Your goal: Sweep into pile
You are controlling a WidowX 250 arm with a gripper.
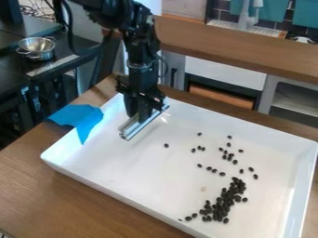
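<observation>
My gripper [144,115] hangs over the upper left part of the white tray [142,174], shut on a short silver metal bar [144,122]. The bar slants from lower left to upper right, above the tray's floor or touching it; I cannot tell which. Dark beans [223,201] lie in a dense, elongated cluster near the tray's front right side. Several more are scattered above that cluster, and a single bean [166,145] rests apart, to the lower right of the bar.
Blue cloth or tape [81,119] lies over the tray's left rim. Raised walls surround the tray, which stands on a brown wooden table [74,204]. A metal bowl [37,48] sits on a dark surface at the upper left. Behind runs a wooden ledge [248,51].
</observation>
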